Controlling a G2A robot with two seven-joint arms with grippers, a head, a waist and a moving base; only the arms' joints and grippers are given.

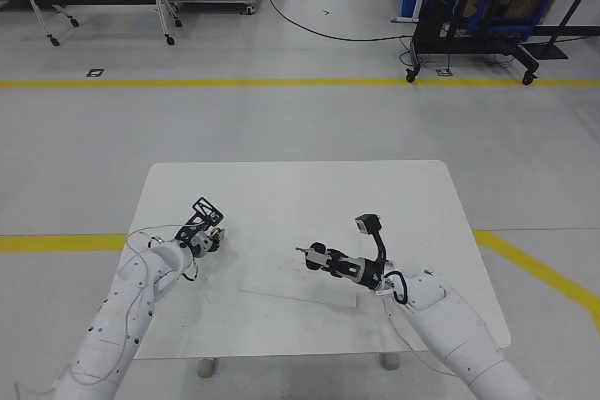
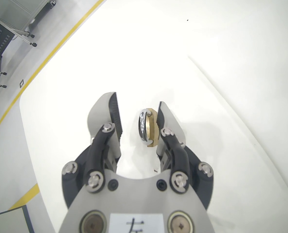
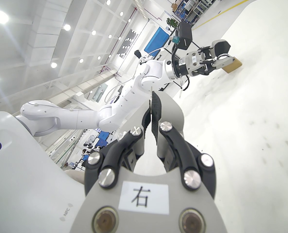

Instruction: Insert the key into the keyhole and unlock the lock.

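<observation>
Jaws on the right gripper (image 1: 310,254), seen from the top view, are drawn together, with the thin key (image 1: 300,250) poking out of their tips toward the other arm. The left gripper (image 1: 212,238) is over the left part of the table (image 1: 310,190), well apart from the right one, with the lock (image 1: 219,238) at its tips.

From the left wrist view, the left gripper's (image 2: 137,100) jaws stand apart, and the lock (image 2: 148,128), brass with a chrome shackle, sits between them. Its brass side lies against one pad (image 2: 159,117). A clear gap separates the shackle side from the other pad, so nothing is clamped.

From the right wrist view, the right gripper's (image 3: 151,98) pads are pressed close on a thin metal blade, the key (image 3: 149,101), whose tip juts past the fingertips. Farther off on the table (image 3: 243,122) is the left gripper (image 3: 229,54), with the lock (image 3: 233,66) resting on the tabletop between its fingers.
</observation>
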